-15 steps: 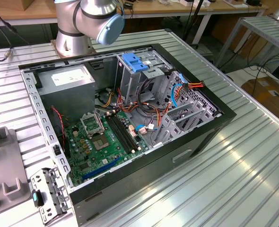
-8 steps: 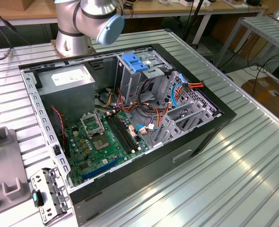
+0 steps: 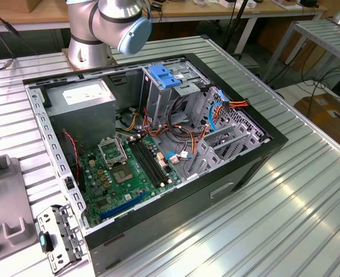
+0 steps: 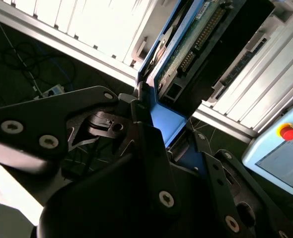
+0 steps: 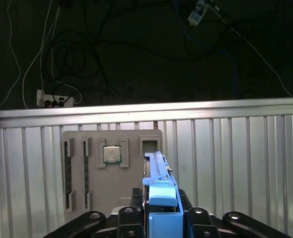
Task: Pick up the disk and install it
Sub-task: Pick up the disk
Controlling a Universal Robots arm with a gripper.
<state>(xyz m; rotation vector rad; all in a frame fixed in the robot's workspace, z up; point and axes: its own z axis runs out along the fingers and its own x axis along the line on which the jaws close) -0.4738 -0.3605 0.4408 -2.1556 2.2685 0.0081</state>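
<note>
Starting at the exterior view's left: the grey tray [image 3: 8, 196] sits on the slatted table [image 3: 285, 231], with a metal bracket [image 3: 60, 239] just beside its near corner.

In the first wrist view the tray [image 5: 111, 193] lies flat with a processor chip [image 5: 111, 154] seated in one pocket. And there's the gripper [image 5: 161, 198], clamped on the disk [image 5: 156, 166]! The disk stands on edge, blue rail toward the camera, between the lens and the tray. Whether its far end touches the tray, I can't tell. Beyond the tray, past the table's edge, a power strip [image 5: 54, 101] lies on dark floor.

The second wrist view backs it up: the gripper [image 4: 169, 124] has its dark fingers [image 4: 146, 139] drawn in tight against the blue rail, and the disk [image 4: 196, 39] shows its green circuit board.

Now moving to the exterior view's right of the tray. Behind it rises the arm [image 3: 109, 20]. Right beside the tray is the computer case [image 3: 153, 228], lying open. The power supply [image 3: 80, 98] fills the back corner nearest the tray, and the motherboard [image 3: 124, 173] lies flat in front of it. Farther from the tray stands the drive cage [image 3: 158, 98] with a blue latch [image 3: 164, 76] on top. Farthest right, coloured cables [image 3: 236, 105] spill across the case.
</note>
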